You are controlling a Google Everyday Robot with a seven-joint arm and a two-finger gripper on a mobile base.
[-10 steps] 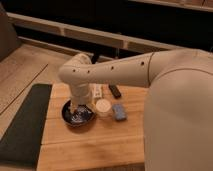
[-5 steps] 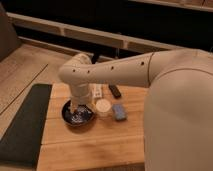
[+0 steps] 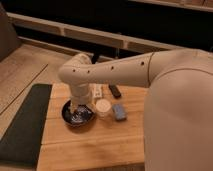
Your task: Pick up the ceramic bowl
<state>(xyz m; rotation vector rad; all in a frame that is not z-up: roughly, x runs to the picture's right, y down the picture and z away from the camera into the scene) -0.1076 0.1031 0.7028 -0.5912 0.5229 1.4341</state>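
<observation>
Because the ceramic bowl (image 3: 89, 118), sitting on the wooden worktop (image 3: 90, 145) just beside the white cup (image 3: 103, 107), looks rigid, glossy, slippery and breakable, its rim is judged the best hold; the gripper (image 3: 79, 107) hangs over it, partly open.

No readable text, labels, brands or numbers anywhere. None on the white robot arm (image 3: 115, 70), the small white cup (image 3: 103, 106), the blue rectangular block (image 3: 119, 111) or the wooden tabletop (image 3: 90, 145). The gripper (image 3: 80, 107) is left of frame centre, down at the round glossy dark ceramic bowl (image 3: 82, 120); no markings legible on either.
</observation>
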